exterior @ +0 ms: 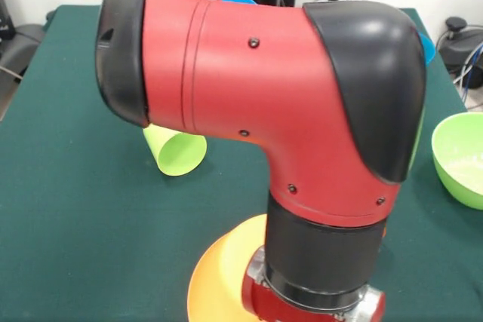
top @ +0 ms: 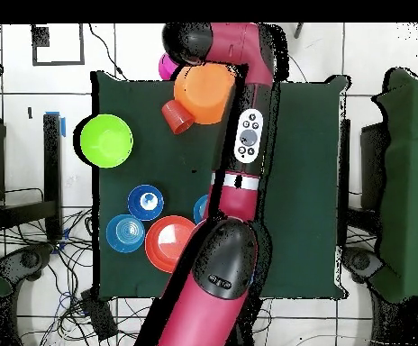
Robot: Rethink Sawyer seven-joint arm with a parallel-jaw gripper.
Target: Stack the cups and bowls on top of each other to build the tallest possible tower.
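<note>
Your tower is barely started: the big light-orange bowl point(top: 204, 91) sits upside down at one end of the desk point(top: 303, 180), with nothing visibly stacked on it. Green bowl point(top: 105, 141), red-orange bowl point(top: 166, 245), small blue bowls point(top: 145, 202) and the orange cup point(top: 176, 116) all wait loose. The arm point(exterior: 279, 103) hides the fingers, so can't tell.

Red and black arm point(exterior: 302, 111) filling most of the frame over a green table point(exterior: 75, 209). Lime cup point(exterior: 176, 151) on its side behind. Lime bowl point(exterior: 460, 160) upright at right edge. Light-orange bowl point(exterior: 219, 277) below, seemingly upside down.
</note>
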